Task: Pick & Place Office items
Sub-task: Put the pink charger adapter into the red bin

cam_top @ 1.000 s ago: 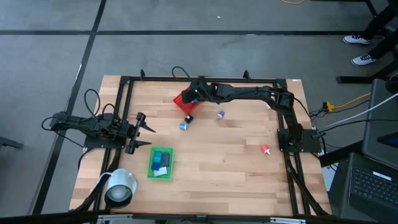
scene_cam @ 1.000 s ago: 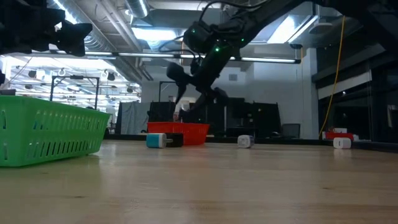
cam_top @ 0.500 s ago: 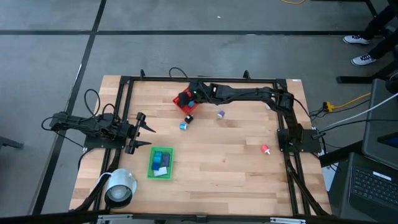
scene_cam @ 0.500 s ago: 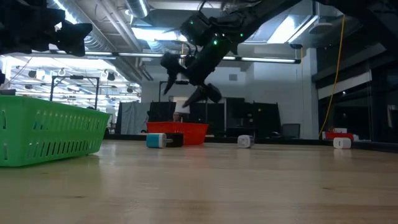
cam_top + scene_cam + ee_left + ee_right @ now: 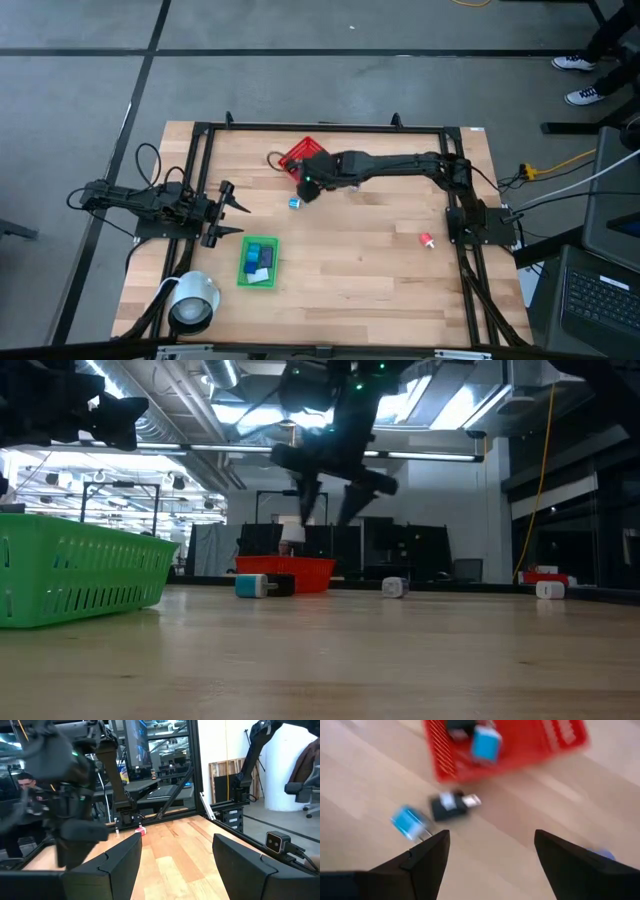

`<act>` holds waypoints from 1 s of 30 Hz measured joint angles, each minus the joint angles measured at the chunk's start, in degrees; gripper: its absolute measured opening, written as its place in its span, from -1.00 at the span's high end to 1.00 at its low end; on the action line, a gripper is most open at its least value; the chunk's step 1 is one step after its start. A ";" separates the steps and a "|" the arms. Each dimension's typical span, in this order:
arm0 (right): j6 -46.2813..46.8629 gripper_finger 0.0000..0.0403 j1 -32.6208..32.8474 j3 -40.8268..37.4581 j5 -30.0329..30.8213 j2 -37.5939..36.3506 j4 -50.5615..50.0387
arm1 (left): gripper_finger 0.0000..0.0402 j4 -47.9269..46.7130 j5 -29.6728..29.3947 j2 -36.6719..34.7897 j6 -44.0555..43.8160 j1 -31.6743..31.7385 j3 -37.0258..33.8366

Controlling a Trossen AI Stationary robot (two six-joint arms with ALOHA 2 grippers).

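while the right gripper reached out over the far middle of the table, just beside the red mesh basket, the left gripper waited near the table's left edge with its fingers spread and holding nothing. the high view showed the office items scattered: a blue block near the right gripper, a pink-red bit well apart toward the right side, and several blue and white pieces lying in the green tray at the near left.

the low view showed what the overhead one could not: the right gripper hung above the table, well clear of it, its fingers parted and empty, with the red basket behind it. a blue-and-white piece and a black piece sat touching on the table in front of the basket, and a small pale piece lay to one side.

the right wrist view looked down past the parted fingers onto a black piece with a white end, a blue block near it, and the basket with a blue block inside. these were blurred, so their exact shapes were hard to make out. the left wrist view showed only the pink-red bit far off. from above, the right arm hid the black piece.
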 joint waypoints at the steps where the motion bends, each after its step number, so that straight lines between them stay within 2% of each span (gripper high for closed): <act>1: 2.06 -0.46 0.32 0.00 0.80 0.00 -2.18 | -0.19 -0.01 0.00 0.00 0.00 -0.01 0.00; 7: 16.98 -0.46 1.21 -0.01 3.54 0.00 -17.96 | -0.19 -0.01 0.00 0.00 0.00 0.00 0.00; 14: 21.51 -0.46 5.41 -0.04 3.18 -0.06 -36.20 | -0.19 -0.02 0.00 0.00 0.00 -0.01 0.00; 20: 21.49 -0.46 11.92 -0.85 1.66 -2.09 -37.20 | -0.19 -0.02 -0.01 0.00 0.00 0.00 0.00; 23: 23.84 -0.46 14.77 -4.38 0.95 -5.15 -37.39 | -0.19 -0.02 0.00 0.00 0.00 0.00 0.00; 30: 32.00 -0.46 21.82 -21.81 -7.11 -16.36 -36.78 | -0.19 -0.02 0.00 0.00 0.00 -0.01 0.00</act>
